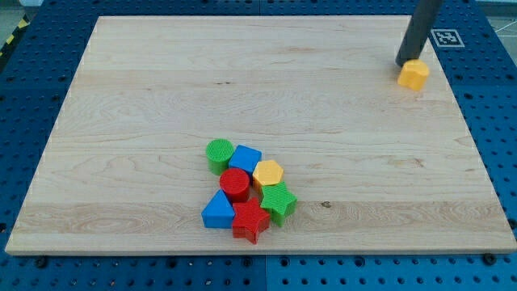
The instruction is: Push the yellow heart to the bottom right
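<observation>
The yellow heart (414, 74) lies near the view's top right corner of the wooden board (161, 97). My tip (403, 64) is the lower end of the dark rod that comes down from the view's top edge. It stands right against the heart's upper left side. A cluster of other blocks lies at the lower middle: a green cylinder (219, 153), a blue block (245, 158), a yellow hexagon (268, 174), a red cylinder (235, 185), a green star (279, 201), a blue triangle (217, 211) and a red star (250, 220).
The board lies on a blue perforated table (493, 121). A white marker tag (447, 37) sits just off the board's top right corner. The board's right edge (477, 137) runs close to the heart.
</observation>
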Controlling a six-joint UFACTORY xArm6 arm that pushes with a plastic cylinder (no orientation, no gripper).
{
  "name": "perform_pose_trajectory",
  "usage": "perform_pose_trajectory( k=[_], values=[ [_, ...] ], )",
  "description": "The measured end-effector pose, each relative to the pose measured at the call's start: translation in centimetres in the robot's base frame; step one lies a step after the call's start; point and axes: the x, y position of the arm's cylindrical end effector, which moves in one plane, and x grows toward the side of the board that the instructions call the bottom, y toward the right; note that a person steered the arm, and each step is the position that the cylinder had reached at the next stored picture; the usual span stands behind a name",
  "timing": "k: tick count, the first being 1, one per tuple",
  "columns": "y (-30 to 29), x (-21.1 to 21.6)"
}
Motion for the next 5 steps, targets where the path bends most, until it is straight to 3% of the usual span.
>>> perform_pose_trajectory(
  k=[4,5],
  values=[
    [0.0,16.2],
    [0.0,18.1]
  ],
)
